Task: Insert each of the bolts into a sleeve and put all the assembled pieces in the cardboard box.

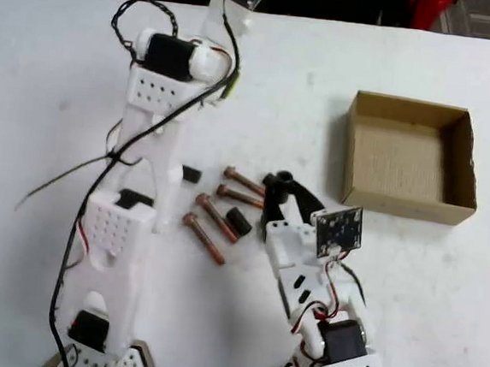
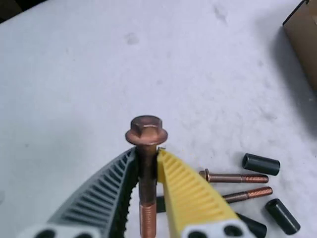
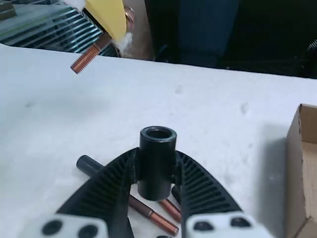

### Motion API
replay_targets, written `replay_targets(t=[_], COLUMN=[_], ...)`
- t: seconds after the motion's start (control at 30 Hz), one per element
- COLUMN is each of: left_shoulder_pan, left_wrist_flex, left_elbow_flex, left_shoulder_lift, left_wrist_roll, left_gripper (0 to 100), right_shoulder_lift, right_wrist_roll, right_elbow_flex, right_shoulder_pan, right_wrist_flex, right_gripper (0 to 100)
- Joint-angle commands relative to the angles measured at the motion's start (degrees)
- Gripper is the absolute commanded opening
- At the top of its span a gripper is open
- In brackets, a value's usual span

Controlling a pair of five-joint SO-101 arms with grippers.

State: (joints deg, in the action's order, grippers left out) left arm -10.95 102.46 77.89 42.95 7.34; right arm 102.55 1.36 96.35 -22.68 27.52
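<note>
Four bolts [image 1: 216, 217] on table [image 1: 49, 63]; one cardboard box [image 1: 406, 204].

Table [image 1: 58, 64]: white, faintly smudged.
Red object [image 1: 432, 9]: beyond far table edge.
Slatted panel [image 3: 39, 27]: behind the table.

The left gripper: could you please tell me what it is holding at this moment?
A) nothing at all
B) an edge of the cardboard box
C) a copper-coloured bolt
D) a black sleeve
C: the left gripper is shut on a bolt whose hex head sticks out past the fingertips. The black sleeve is in the right gripper.
</note>
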Motion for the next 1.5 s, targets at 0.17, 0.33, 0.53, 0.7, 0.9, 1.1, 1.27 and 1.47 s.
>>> replay_targets(t=[0.17,0.33,0.53,0.7,0.9,1.1,1.27,1.47], left_shoulder_pan=[0.0,-1.5,-6.1,-9.0,-11.4,-11.6,-11.6,-13.8], left_wrist_flex=[-0.2,-0.2,-0.3,-5.6,-15.9,-34.8,-49.8,-60.6], left_elbow_flex=[-20.0,-28.4,-43.6,-57.0,-76.0,-94.7,-110.0,-121.2], left_shoulder_lift=[-22.3,-31.8,-46.7,-59.6,-73.5,-86.0,-94.9,-104.9], left_wrist_roll=[-0.7,-0.8,-0.8,-0.8,-0.8,-0.8,-0.8,-7.7], left_gripper=[2,2,2,2,2,2,2,2], right_shoulder_lift=[0.6,0.6,0.6,0.4,0.2,0.5,0.5,0.5], right_wrist_roll=[0.7,0.7,0.8,0.8,0.5,0.4,0.4,0.4], right_elbow_flex=[0.4,0.4,0.4,0.4,0.4,0.4,0.4,0.4], right_shoulder_pan=[-4.8,-5.8,-5.7,-5.7,-5.8,-5.5,-5.5,-5.5], right_wrist_flex=[-4.1,-6.9,-6.5,-6.4,-5.7,-2.3,-2.3,-2.3], right_gripper=[1.7,1.7,1.7,1.7,1.7,1.7,1.7,1.7])
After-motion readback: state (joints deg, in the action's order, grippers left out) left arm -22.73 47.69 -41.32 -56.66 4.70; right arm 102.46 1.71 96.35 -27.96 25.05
